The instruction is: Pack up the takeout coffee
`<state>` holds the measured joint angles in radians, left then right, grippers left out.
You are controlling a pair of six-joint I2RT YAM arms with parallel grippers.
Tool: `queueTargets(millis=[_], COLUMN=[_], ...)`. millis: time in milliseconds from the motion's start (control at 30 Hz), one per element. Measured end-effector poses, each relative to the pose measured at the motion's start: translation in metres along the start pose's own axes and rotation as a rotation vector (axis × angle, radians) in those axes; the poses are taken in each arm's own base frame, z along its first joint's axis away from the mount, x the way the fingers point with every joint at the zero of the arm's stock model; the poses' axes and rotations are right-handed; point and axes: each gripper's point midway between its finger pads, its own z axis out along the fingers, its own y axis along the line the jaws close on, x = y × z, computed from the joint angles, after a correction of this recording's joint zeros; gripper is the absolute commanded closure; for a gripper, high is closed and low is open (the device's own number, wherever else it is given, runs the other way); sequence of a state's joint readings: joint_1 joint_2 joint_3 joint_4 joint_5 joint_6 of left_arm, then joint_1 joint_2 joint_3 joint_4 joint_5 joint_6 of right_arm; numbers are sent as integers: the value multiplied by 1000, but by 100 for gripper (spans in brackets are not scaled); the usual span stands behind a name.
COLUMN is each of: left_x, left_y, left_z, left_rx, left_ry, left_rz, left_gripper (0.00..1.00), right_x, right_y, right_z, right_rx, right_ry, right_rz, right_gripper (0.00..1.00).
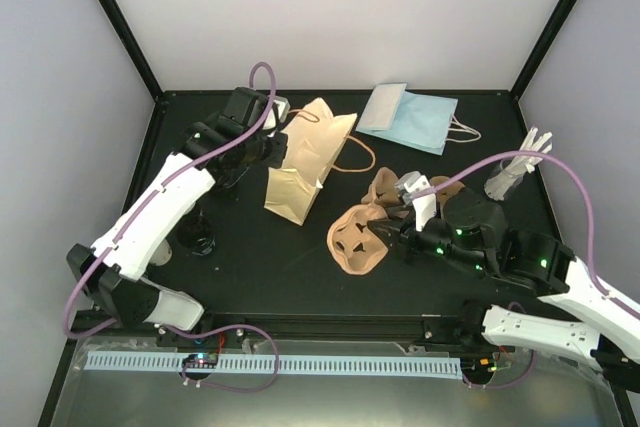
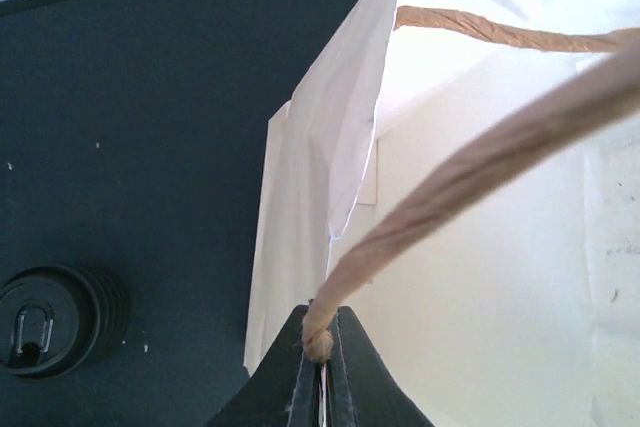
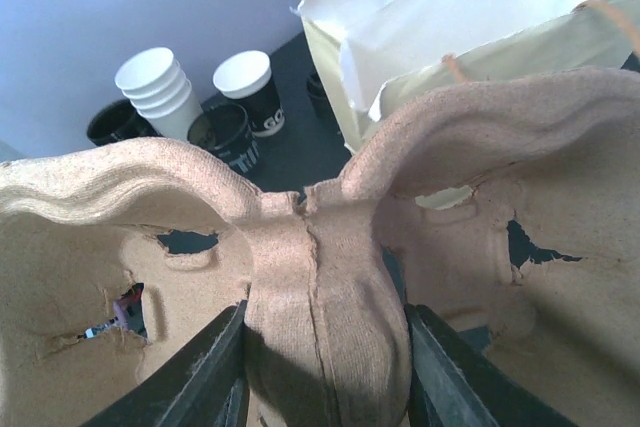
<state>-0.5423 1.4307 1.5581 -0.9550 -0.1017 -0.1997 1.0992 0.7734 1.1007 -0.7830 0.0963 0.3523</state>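
Pulp first, nearest to us: the right tool (image 3: pixel 325 347) is clamped on the centre ridge of the brown moulded-pulp cup carrier (image 3: pixel 130 197), jaws partway in, one on each flank. It's fibrous, soft-edged stuff, and the cup holes look ragged. We'd judge that a hard squeeze or a twist could crease that ridge or tear a hole wider.

Further out, the left tool (image 2: pixel 322 347) is pinched fully closed on the twisted paper handle (image 2: pixel 470 172) of the tan paper bag (image 1: pixel 300 162). That's thin creased paper with sharp folds and a rough cord handle. Here's our worry: pull too briskly and the cord could slip through the jaws or rip from its fixing. The light bag may also drag across the black bench (image 2: pixel 150 127) or fold shut.

Beside the bag sits a ribbed stack of black lids (image 2: pixel 55 317). Past it we have a stack of white cups (image 3: pixel 155 87) and a black-sleeved cup (image 3: pixel 245 87). The takeout coffee we can't pick out for certain among them. Neither tool has it, and the part of the bag's inside we see holds no cup. Farthest back lies a flat blue paper bag (image 1: pixel 410 117).
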Motion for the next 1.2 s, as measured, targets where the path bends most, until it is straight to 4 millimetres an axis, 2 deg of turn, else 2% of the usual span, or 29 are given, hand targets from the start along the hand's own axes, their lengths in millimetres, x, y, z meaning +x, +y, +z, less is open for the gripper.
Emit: queueTargets(millis=[233, 500, 667, 1033, 1200], left_x=[5, 34, 38, 36, 37], left_y=[-3, -10, -14, -28, -31], left_z=[-23, -26, -28, -37, -40], left_rx=[43, 118, 143, 229, 248], left_ry=[-41, -26, -33, -62, -67], left_rz=[48, 101, 130, 205, 215], left_gripper=[98, 98, 99, 98, 98], right_x=[-19, -45, -65, -113, -120], right_y=[2, 3, 9, 36, 47], right_z=[-16, -28, -33, -11, 5], right_rx=[1, 22, 13, -42, -105], right_ry=[-44, -99, -130, -138, -113], right_rz=[0, -1, -7, -48, -45], right_gripper=[58, 58, 58, 58, 58])
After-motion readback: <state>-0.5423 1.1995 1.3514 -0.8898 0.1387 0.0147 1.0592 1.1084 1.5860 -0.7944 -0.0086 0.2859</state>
